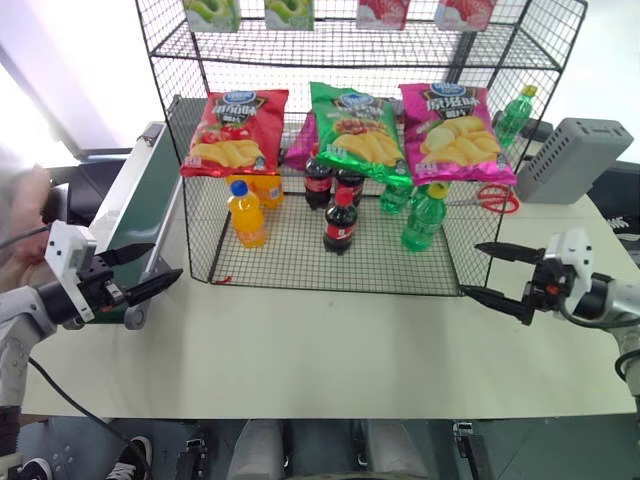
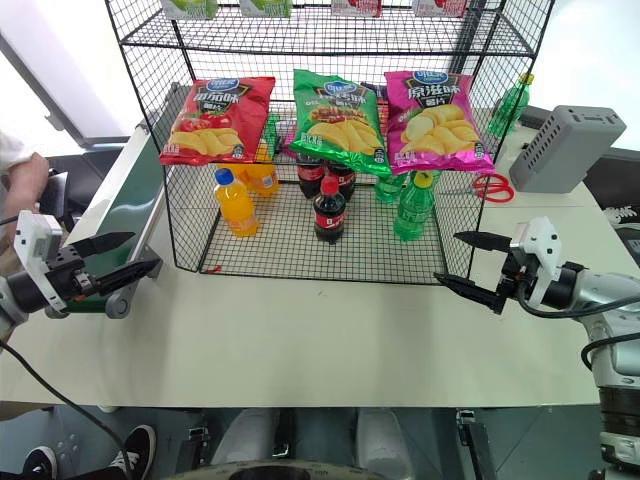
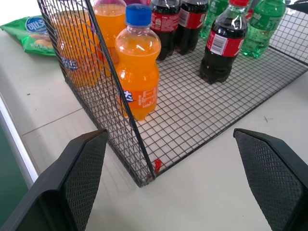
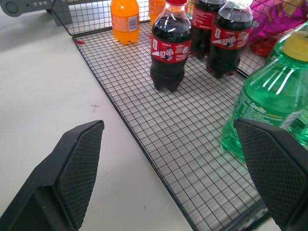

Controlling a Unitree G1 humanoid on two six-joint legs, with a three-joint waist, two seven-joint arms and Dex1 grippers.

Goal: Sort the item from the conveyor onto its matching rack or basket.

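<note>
Where the rack (image 1: 350,150) stands, mesh screens the bottles (image 1: 338,222).

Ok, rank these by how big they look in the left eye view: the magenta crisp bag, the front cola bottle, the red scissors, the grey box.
1. Magenta crisp bag
2. Grey box, which sits farther back, so this is unsure
3. Front cola bottle
4. Red scissors, partly hidden by the rack

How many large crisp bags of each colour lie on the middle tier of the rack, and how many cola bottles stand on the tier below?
red crisp bag: 1
green crisp bag: 1
magenta-pink crisp bag: 1
cola bottles: 3
Total: 6
</note>
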